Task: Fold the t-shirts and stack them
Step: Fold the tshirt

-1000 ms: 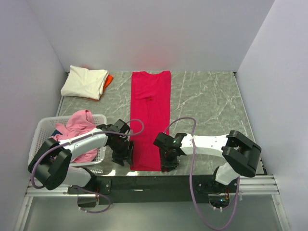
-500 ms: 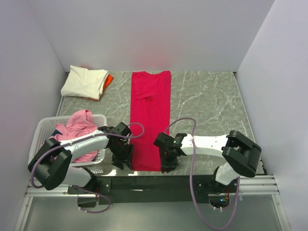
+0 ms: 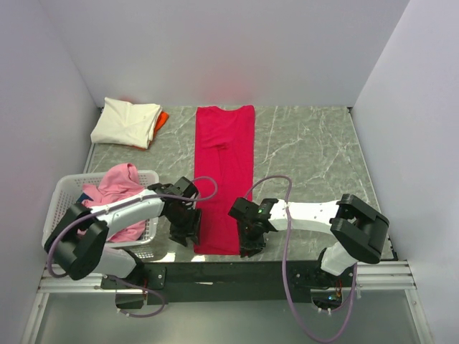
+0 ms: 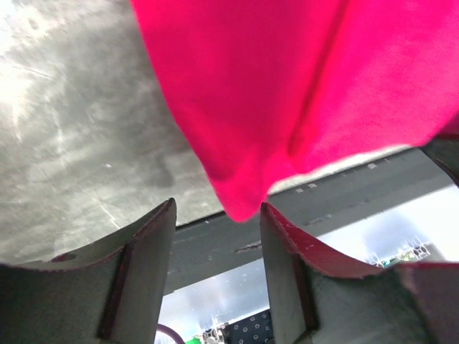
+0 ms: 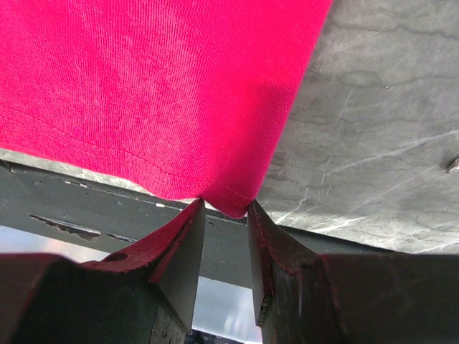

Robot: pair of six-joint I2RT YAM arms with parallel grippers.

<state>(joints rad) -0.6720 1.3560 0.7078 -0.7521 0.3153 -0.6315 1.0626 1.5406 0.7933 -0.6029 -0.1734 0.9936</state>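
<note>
Red tee (image 3: pixel 224 172) lies flat as 1 long strip, its long axis running straight away from the bases and its hem at the near edge of the table (image 3: pixel 308 158). 2 near corners, 1 arm on each, both equally close to the hem.
- Left gripper (image 4: pixel 217 211) straddles the left corner. Jaws apart, a gap shows beside the cloth tip, no grip yet.
- Right gripper (image 5: pixel 226 208) is on the right corner. Jaws narrow, still closing around the cloth, no pinch yet.

My read: the next fold carries the hem along that axis toward the far end, so both have to close first. Far left, a cream tee (image 3: pixel 128 122) sits on an orange tee (image 3: pixel 162 118), well apart from the strip.
</note>
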